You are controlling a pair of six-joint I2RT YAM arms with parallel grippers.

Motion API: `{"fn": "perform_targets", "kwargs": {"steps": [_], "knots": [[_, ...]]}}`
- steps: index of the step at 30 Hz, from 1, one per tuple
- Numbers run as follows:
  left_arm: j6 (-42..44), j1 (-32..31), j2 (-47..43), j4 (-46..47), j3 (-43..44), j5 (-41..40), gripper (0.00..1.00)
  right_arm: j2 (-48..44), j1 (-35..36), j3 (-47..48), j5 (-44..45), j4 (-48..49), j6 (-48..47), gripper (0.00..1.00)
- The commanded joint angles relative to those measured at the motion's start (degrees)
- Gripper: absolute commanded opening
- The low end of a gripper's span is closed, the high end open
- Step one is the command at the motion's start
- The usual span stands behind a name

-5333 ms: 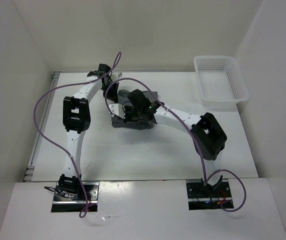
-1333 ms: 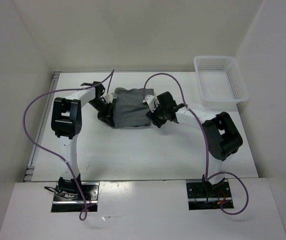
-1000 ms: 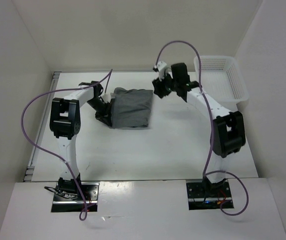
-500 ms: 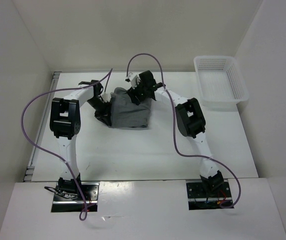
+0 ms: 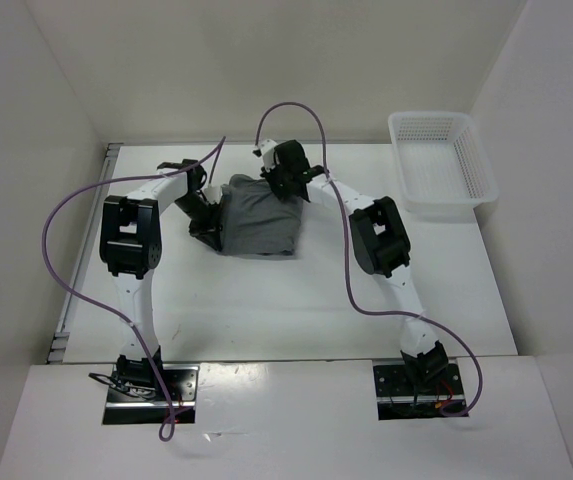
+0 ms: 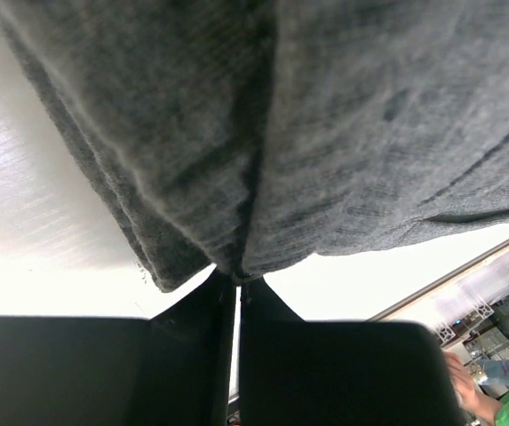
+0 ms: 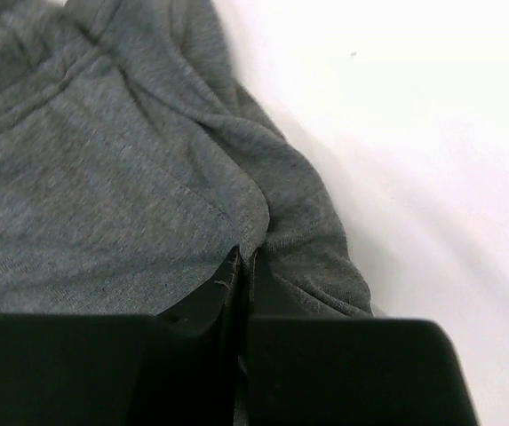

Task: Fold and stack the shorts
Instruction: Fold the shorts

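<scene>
1. Grey soft cloth is what I see first: the shorts [image 5: 259,218] lie as a folded, roughly square bundle on the far middle part of the white surface [image 5: 286,300], between the two arms.
2. In the right wrist view the cloth shows a stitched, curved hem and several soft folds lying one over the other.
3. The left end effector [image 5: 209,222] is at the left edge of the bundle. In the left wrist view its two black fingers [image 6: 103,373] are pressed together, and the lower edge of the cloth is pinched at their tips. So it is clenched on the shorts.
4. The right end effector [image 5: 284,188] is at the far right corner of the bundle. In its own view the fingers [image 7: 343,373] are also closed together, and the curved hem goes in between the tips. It is grasping the shorts too.
5. The right arm reaches across from its base, with the elbow just right of the bundle; the left arm bends in from the left side.
6. A purple cable [image 5: 66,230] makes a wide loop beside the left arm, and another one arches above the right end effector.
7. The white mesh basket [image 5: 431,116] stands at the far right corner of the surface, well apart from the shorts.
</scene>
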Motion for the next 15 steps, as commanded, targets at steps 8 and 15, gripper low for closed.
{"fn": "perform_targets", "kwargs": {"steps": [8, 15], "knots": [[1.26, 0.36, -0.22, 0.25, 0.94, -3.02, 0.0, 1.12, -1.5, 7.63, 14.85, 7.73, 5.93, 0.0], [1.26, 0.36, -0.22, 0.25, 2.08, -3.02, 0.0, 2.35, -1.5, 5.87, 14.95, 8.26, 3.3, 0.0]]}}
